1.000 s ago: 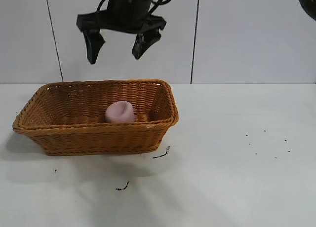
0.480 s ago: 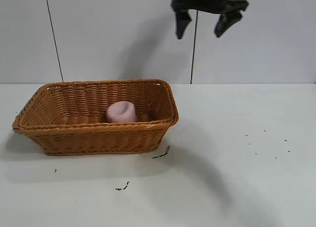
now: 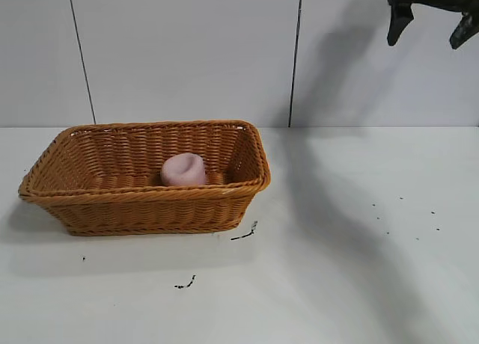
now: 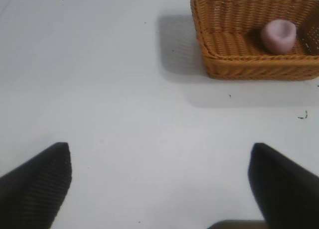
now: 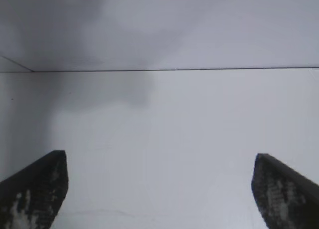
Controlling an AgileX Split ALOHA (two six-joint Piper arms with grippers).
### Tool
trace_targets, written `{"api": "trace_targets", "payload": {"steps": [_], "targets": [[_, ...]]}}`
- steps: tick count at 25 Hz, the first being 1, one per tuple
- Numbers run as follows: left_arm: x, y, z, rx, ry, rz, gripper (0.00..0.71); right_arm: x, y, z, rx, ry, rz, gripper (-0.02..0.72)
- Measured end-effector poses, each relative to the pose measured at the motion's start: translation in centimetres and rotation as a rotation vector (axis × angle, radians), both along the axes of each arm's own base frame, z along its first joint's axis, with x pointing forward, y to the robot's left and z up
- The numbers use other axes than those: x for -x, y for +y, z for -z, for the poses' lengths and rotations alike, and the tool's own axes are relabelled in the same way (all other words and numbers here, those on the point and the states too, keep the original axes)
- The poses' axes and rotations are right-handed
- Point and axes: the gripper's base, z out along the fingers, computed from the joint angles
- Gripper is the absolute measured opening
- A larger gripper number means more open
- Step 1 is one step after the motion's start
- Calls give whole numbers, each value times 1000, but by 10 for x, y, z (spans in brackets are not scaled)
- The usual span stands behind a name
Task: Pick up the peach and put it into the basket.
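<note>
Over the last second the right gripper (image 3: 432, 26) has swept from above the basket across to the top right of the exterior view, high over the right side of the white worktop (image 3: 359, 269), and it carries nothing. Its two dark fingers (image 3: 397, 24) stand well apart, as the right wrist view confirms with bare wall and worktop between them.

The small pale pink, matte, squat peach with a dimpled top (image 3: 183, 169) lies inside the large rectangular orange-brown woven wicker basket with a braided rim (image 3: 150, 209), on its floor toward the right end and near the front wall. The basket sits on the left half of the worktop, near the back edge.

The left gripper (image 4: 159, 189) hangs idle, its fingers wide apart, looking down on the worktop with the basket and peach well off from it.

Judging by how things lie, the placing is done and only the retreat is left. To do that well, the right arm should stay high, keep clear of the basket rim, and settle at rest without disturbing anything. A few dark specks (image 3: 247, 232) dot the worktop in front of the basket.
</note>
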Motion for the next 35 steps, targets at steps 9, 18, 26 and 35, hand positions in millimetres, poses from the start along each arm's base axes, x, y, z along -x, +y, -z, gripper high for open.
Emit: {"api": "trace_targets", "payload": {"steps": [9,18,26,35], "targets": [[0,0,0,0,0,0,693,44,11,-40,-6,25,-38,696],[0,0,0,0,0,0,693,193,20,-75,-4,124,-57,696],[0,0,0,0,0,0,693,348,29,-55,-3,114,-57,696],[0,0,0,0,0,0,693,470,35,-8,19,-186,-52,696]]}}
